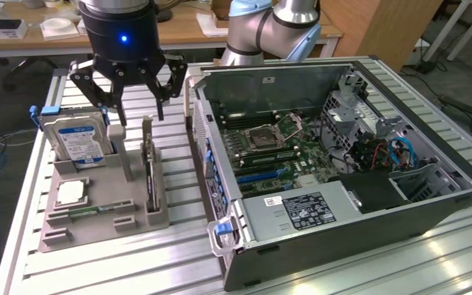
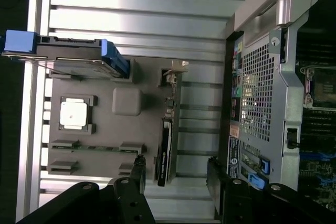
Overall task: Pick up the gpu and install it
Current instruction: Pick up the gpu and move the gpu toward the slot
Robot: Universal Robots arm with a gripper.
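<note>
Our tool (image 1: 142, 115) hangs spread above the gpu (image 1: 148, 163), upright in its grey holder (image 1: 96, 226); coming down off-centre, we could jam a finger onto the card's edge.

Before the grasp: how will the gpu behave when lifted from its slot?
Likely stiff: the gpu is a thin board standing on edge in the gray holder. Probably fragile, being a bare circuit board. Its narrow top edge may tilt in the open end effector.
</note>
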